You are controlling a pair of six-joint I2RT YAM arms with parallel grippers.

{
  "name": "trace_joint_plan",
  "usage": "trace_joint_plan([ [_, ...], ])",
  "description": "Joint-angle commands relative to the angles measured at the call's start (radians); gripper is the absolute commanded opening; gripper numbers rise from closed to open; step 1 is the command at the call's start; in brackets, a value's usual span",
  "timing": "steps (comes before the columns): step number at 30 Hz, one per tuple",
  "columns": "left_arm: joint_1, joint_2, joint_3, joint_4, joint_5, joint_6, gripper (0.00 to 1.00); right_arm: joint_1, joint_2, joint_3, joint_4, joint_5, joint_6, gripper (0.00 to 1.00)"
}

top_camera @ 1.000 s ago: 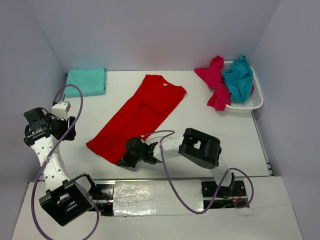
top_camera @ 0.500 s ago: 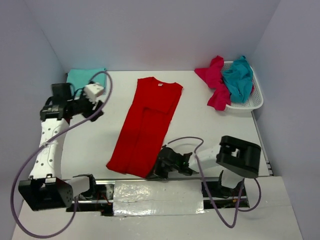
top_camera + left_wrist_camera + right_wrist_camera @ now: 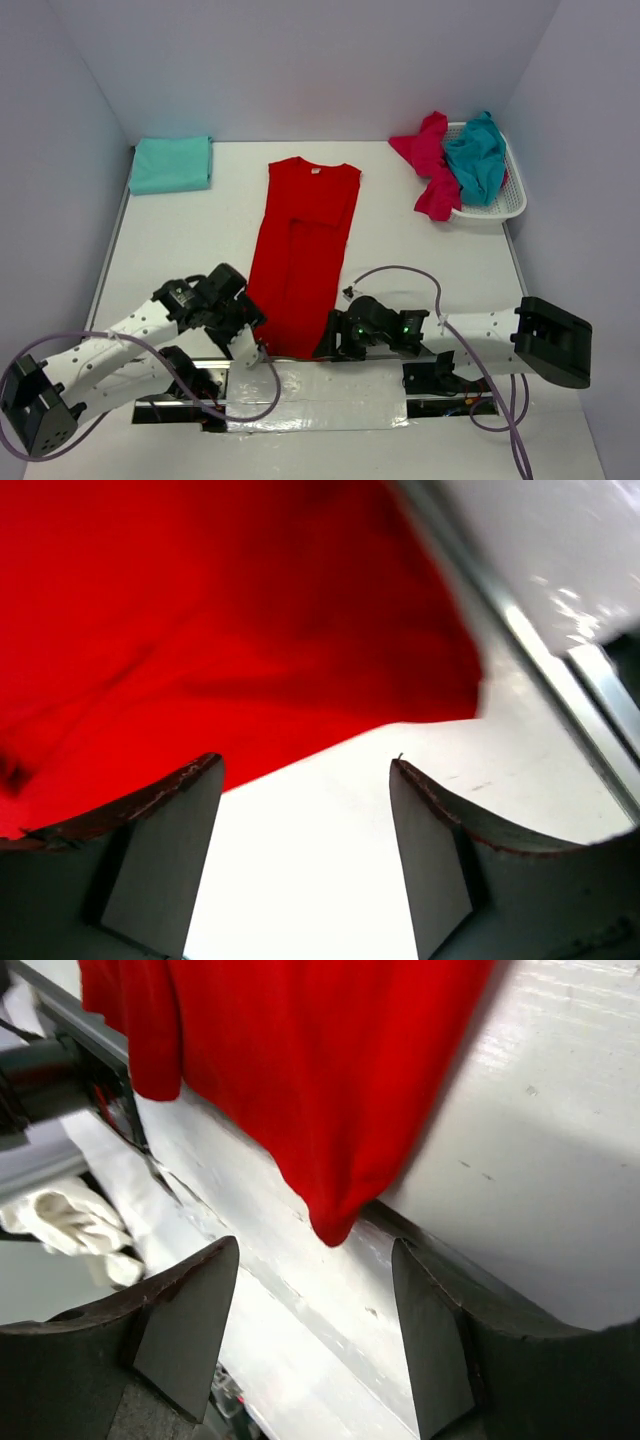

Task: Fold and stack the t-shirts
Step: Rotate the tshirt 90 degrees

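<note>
A bright red t-shirt (image 3: 303,250) lies flat and lengthwise in the middle of the table, collar at the far end, hem at the near edge. My left gripper (image 3: 250,326) is at the hem's left corner. It stands open over bare table, just short of the red cloth (image 3: 200,610). My right gripper (image 3: 332,345) is open at the hem's right corner, where a tip of the red shirt (image 3: 330,1080) hangs over the table's edge, just ahead of the fingers. A folded teal t-shirt (image 3: 172,163) lies at the far left.
A white mesh basket (image 3: 500,210) at the far right holds a teal shirt (image 3: 478,155) and a pinkish-magenta shirt (image 3: 430,170) that spills onto the table. A metal rail (image 3: 300,1290) runs along the near table edge. Walls close in on three sides.
My right gripper dragged the hem to the right, straightening the red shirt, then opened and let go. My left arm swung from the far left down to the hem's left corner.
</note>
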Motion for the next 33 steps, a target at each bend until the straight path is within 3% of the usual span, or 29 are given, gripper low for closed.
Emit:
trace_joint_plan([
  [1, -0.003, -0.095, -0.119, 0.029, -0.013, 0.308, 0.80, 0.008, -0.017, 0.058, -0.181, -0.042, -0.101, 0.71],
  [7, -0.003, -0.087, -0.202, 0.124, 0.059, 0.366, 0.80, 0.004, 0.077, 0.147, -0.295, -0.077, -0.124, 0.69],
  [11, -0.003, -0.051, -0.213, 0.023, 0.134, 0.426, 0.80, -0.013, 0.108, 0.144, -0.280, -0.093, -0.102, 0.68],
  [19, -0.004, 0.042, -0.253, 0.072, 0.148, 0.451, 0.74, -0.071, 0.213, 0.177, -0.204, -0.126, -0.085, 0.66],
  [21, -0.007, 0.067, -0.233, 0.073, 0.179, 0.437, 0.62, -0.082, 0.258, 0.181, -0.172, -0.148, -0.090, 0.65],
  [24, -0.016, 0.122, -0.188, 0.110, 0.199, 0.365, 0.47, -0.090, 0.301, 0.184, -0.134, -0.174, -0.084, 0.55],
  [26, -0.018, 0.162, -0.164, 0.096, 0.227, 0.333, 0.32, -0.099, 0.315, 0.178, -0.111, -0.185, -0.079, 0.36],
  [27, -0.016, 0.179, -0.136, 0.086, 0.242, 0.319, 0.22, -0.107, 0.318, 0.163, -0.094, -0.191, -0.072, 0.21],
  [28, -0.018, 0.185, -0.122, 0.074, 0.260, 0.299, 0.03, -0.113, 0.315, 0.157, -0.079, -0.195, -0.068, 0.14],
  [30, -0.018, 0.193, -0.083, 0.067, 0.305, 0.224, 0.00, -0.139, 0.277, 0.148, -0.086, -0.198, -0.075, 0.00],
  [33, 0.005, 0.211, -0.018, 0.011, 0.303, 0.162, 0.00, -0.197, 0.180, 0.176, -0.178, -0.177, -0.126, 0.00],
])
